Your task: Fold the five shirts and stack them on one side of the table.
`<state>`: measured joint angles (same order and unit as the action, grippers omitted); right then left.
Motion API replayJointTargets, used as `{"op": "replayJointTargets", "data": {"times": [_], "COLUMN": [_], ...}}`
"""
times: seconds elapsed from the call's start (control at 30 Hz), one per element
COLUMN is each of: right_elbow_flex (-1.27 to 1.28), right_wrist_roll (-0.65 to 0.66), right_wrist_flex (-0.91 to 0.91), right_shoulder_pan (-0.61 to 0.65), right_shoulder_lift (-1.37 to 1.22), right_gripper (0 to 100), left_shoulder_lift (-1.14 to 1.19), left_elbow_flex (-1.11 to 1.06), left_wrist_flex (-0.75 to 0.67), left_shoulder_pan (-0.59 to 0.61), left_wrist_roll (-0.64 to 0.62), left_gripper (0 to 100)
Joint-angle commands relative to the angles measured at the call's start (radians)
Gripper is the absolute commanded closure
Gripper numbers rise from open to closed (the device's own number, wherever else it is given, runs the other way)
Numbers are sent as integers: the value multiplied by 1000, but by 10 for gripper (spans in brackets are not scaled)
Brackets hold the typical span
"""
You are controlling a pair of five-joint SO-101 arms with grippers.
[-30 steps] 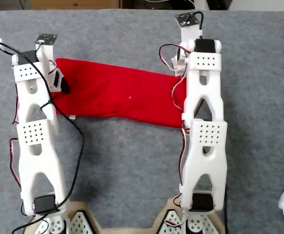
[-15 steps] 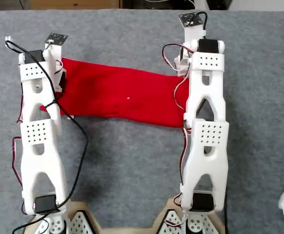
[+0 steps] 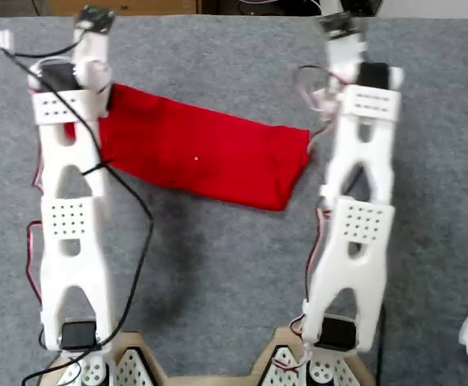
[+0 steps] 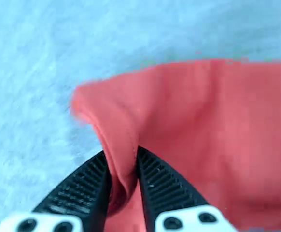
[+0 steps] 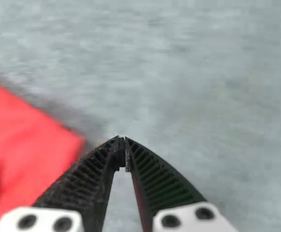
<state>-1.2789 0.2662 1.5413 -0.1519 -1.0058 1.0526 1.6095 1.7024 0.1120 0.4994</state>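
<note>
Left pincer [image 4: 121, 153] clamps the red shirt [image 4: 203, 121], partly cut off from view.

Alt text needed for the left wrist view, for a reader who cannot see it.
The left gripper is shut on a bunched edge of the red cloth shirt. The grey fabric table surface lies beyond it.
</note>
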Motion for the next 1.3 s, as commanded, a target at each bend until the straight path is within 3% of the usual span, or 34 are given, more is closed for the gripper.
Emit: {"op": "replayJointTargets", "data": {"times": [0.0,0.23,0.57,0.9,1.27], "right_elbow_flex": [-101,-151,-157,-157,-157], "right_wrist_roll": [58,69,69,71,71], "right_wrist_flex": [8,-9,-72,-72,-72], "right_shoulder_pan": [-91,-199,-236,-236,-242], "right_shoulder_lift": [7,5,-73,-73,-73], "right_gripper": [993,993,993,993,993], "left_shoulder_lift": [-120,-168,-159,-159,-159], "left_elbow_flex": [-2,-78,-81,-212,-267], "left_wrist_flex": [28,28,5,-158,-190], "left_shoulder_pan": [-98,-285,-539,-635,-735], "left_wrist_roll": [-3,-8,-14,-37,-38], "left_gripper": [982,982,982,982,982]}}
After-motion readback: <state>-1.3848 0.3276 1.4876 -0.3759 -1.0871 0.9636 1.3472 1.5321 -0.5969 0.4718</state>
